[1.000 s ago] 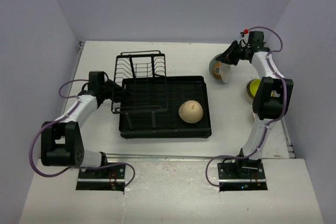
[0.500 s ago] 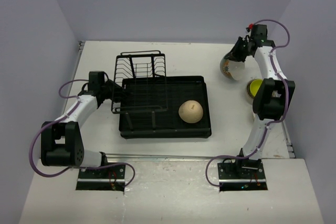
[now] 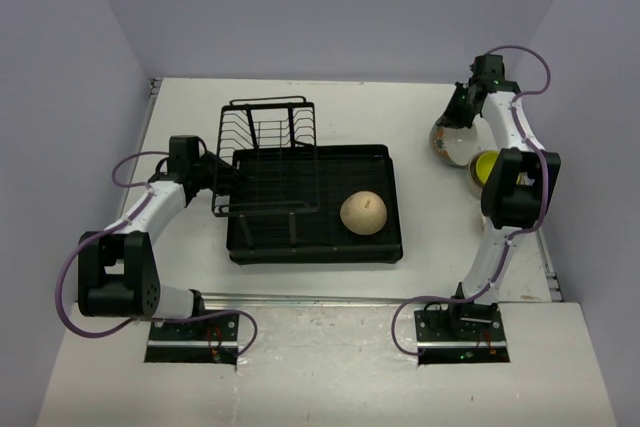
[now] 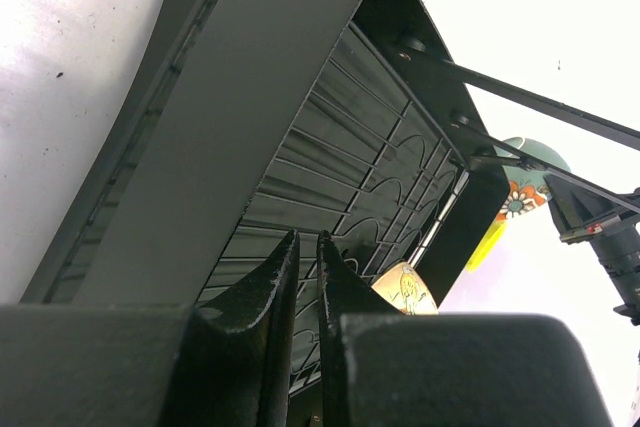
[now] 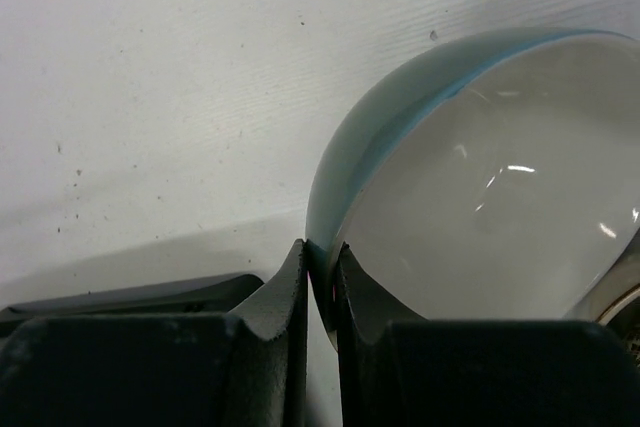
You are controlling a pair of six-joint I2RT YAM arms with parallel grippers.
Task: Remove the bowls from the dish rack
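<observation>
Teal bowl (image 3: 451,141) sits rim-pinched in the right tool (image 5: 320,253), beside the yellow-green bowl (image 3: 482,163) on the surface (image 3: 420,237). The left tool (image 4: 308,243), jaws nearly together, rests at the dish rack (image 3: 312,249).

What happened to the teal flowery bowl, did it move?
Yes. The round teal ceramic bowl, pinched in the right gripper, has shifted rightward, away from the black dish rack and closer to the yellow-green bowl.

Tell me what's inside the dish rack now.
One beige bowl sits in the dish rack, right of its upright wire holder. Anything under that bowl is hidden.
</observation>
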